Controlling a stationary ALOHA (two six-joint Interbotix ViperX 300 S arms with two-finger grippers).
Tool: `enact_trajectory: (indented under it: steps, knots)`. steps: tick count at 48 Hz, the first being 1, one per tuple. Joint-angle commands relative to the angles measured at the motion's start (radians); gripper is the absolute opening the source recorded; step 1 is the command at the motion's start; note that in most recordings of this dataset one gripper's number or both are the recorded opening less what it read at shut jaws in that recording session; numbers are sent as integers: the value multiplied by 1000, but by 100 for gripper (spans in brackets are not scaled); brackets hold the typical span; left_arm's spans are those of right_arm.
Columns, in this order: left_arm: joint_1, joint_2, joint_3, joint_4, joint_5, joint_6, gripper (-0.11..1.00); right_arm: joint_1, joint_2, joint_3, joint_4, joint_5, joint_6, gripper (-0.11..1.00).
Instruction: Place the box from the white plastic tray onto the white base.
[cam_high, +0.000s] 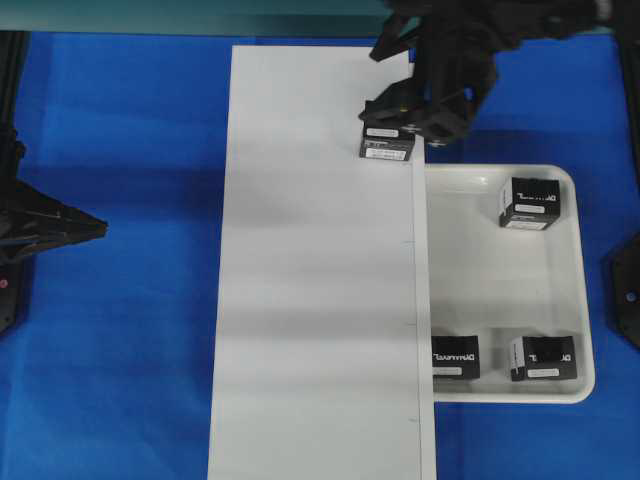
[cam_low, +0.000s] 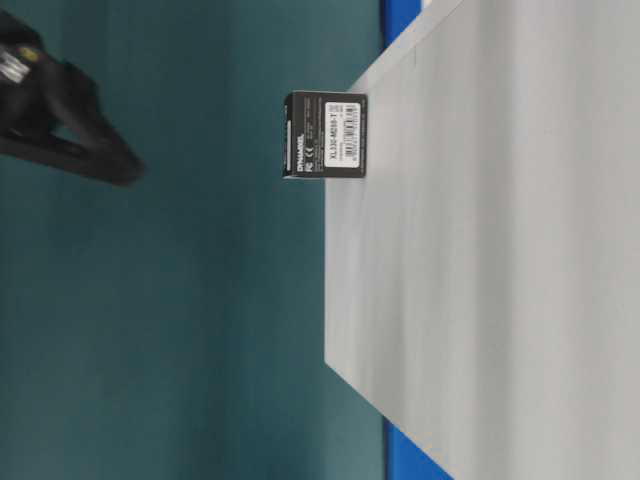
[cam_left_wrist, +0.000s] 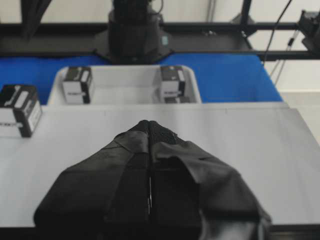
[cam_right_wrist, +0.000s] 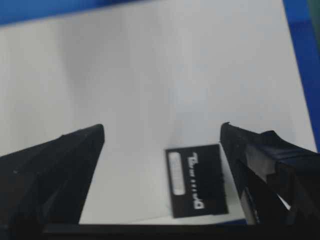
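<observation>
A small black box (cam_high: 387, 146) with white lettering stands on the white base (cam_high: 310, 300), at its far end close to the edge beside the white plastic tray (cam_high: 585, 300). My right gripper (cam_high: 415, 112) is moving away well above the box, open and not touching it. In the right wrist view the box (cam_right_wrist: 196, 181) lies free on the base (cam_right_wrist: 150, 65), between and below the spread fingers of the gripper (cam_right_wrist: 162, 135). The table-level view shows the box (cam_low: 325, 135) resting on the base (cam_low: 500, 250). My left gripper (cam_high: 100, 228) is shut and empty at the far left.
Three look-alike boxes stay in the tray: one at the far side (cam_high: 530, 203) and two at the near side (cam_high: 455, 357) (cam_high: 543, 357). Blue cloth (cam_high: 120, 350) covers the table around the base. In the left wrist view the placed box (cam_left_wrist: 19, 110) stands at the left.
</observation>
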Motion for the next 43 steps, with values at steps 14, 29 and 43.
enact_trajectory:
  steps: [14, 29, 43]
  knots:
    - [3, 11, -29, 2, -11, -2, -7, 114, -268, 224, 18, -313, 18, 99]
    - [3, 12, -29, 2, -5, -2, -7, 156, -486, 394, 17, -385, 130, 99]
    - [18, 5, -28, 2, 0, 2, -7, 193, -709, 575, 17, -399, 161, 98]
